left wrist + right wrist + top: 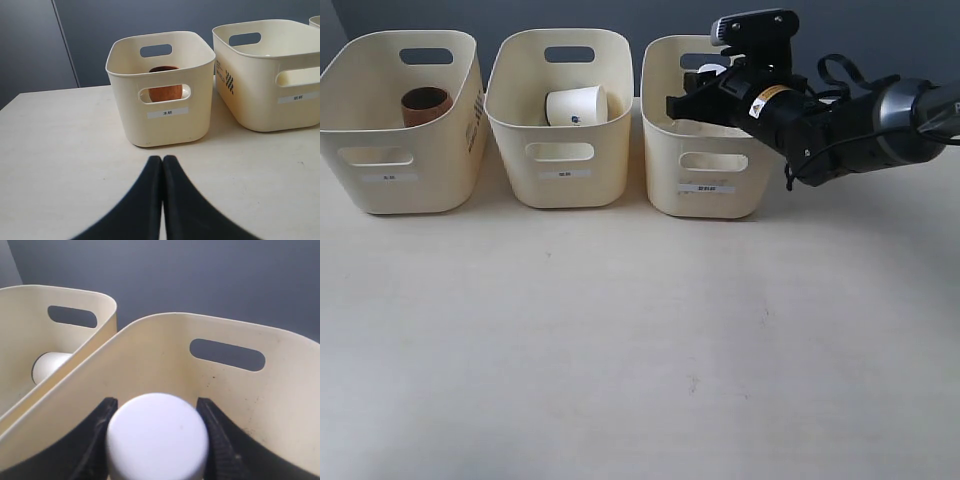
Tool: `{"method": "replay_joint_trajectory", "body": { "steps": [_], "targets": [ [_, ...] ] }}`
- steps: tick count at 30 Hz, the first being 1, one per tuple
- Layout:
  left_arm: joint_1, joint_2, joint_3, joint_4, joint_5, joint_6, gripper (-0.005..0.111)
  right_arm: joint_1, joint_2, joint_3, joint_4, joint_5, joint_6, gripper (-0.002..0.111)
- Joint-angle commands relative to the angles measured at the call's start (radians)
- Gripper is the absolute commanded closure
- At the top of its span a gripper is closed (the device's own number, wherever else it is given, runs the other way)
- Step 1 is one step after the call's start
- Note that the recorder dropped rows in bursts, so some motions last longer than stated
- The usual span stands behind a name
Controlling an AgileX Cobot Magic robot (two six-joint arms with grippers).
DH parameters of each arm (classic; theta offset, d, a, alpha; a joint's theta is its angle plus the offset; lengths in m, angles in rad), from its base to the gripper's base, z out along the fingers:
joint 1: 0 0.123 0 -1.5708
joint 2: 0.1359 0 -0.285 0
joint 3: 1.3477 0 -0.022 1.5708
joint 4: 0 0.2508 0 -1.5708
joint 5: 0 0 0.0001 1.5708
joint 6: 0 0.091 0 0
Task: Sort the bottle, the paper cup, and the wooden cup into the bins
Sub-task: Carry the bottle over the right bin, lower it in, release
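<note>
The pale cream worktop (pixel 620 350) is stretching across the foreground. In the left wrist view, the left end effector (pixel 162 159) is pointing at the leftmost tub. It is clenched, its two black fingers pressing flat against each other with nothing between them.

Farther back, three matching cream plastic bins with rounded corners and oval handle cut-outs are standing side by side on the worktop. Each is wearing a small white label on its front. The left bin (pixel 420 195) is holding the small, rounded, dark-brown wooden cup (pixel 425 105), which is showing through the front cut-out in the left wrist view. The middle bin (pixel 520 185) is holding the small white tapered paper cup (pixel 576 105), which is leaning on its side.

The black right arm (pixel 860 125) is reaching in from the right over the right bin (pixel 670 190). The right end effector (pixel 156 407) is grasping the white-capped bottle (pixel 157 440), with its fingers (pixel 100 435) pressing against both sides of the round cap. The cap is sitting at about rim height within that bin's opening, and the bottle's body is hiding out of sight below it.

Behind everything, a dark grey-blue wall (pixel 620 15) is closing off the scene.
</note>
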Motion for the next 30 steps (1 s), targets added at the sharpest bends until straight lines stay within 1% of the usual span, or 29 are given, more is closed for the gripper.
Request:
{"method": "replay_joint_trajectory", "body": {
  "steps": [1, 3, 6, 11, 13, 20, 25, 27, 30],
  "targets": [
    [-0.001, 0.003, -0.001, 0.002, -0.014, -0.003, 0.107, -0.006, 0.003, -0.005, -0.003, 0.002, -0.005, 0.089],
    [-0.001, 0.003, -0.001, 0.002, -0.014, -0.003, 0.107, -0.006, 0.003, -0.005, -0.003, 0.01, -0.005, 0.076],
    [-0.001, 0.003, -0.001, 0.002, -0.014, -0.003, 0.107, -0.006, 0.003, -0.005, -0.003, 0.021, -0.005, 0.063],
    [-0.001, 0.003, -0.001, 0.002, -0.014, -0.003, 0.107, -0.006, 0.003, -0.005, -0.003, 0.023, -0.005, 0.046],
    [-0.001, 0.003, -0.001, 0.002, -0.014, -0.003, 0.107, -0.006, 0.003, -0.005, -0.003, 0.023, -0.005, 0.042],
    [-0.001, 0.003, -0.001, 0.002, -0.014, -0.003, 0.107, -0.004, -0.017, -0.005, -0.003, 0.021, -0.005, 0.041],
    [-0.001, 0.003, -0.001, 0.002, -0.014, -0.003, 0.107, -0.004, -0.101, 0.001, -0.003, 0.041, -0.005, 0.041],
    [-0.001, 0.003, -0.001, 0.002, -0.014, -0.003, 0.107, -0.004, -0.149, 0.011, -0.003, 0.045, -0.017, 0.043],
    [-0.001, 0.003, -0.001, 0.002, -0.014, -0.003, 0.107, -0.004, -0.219, 0.031, -0.003, 0.055, -0.038, 0.052]
  ]
}}
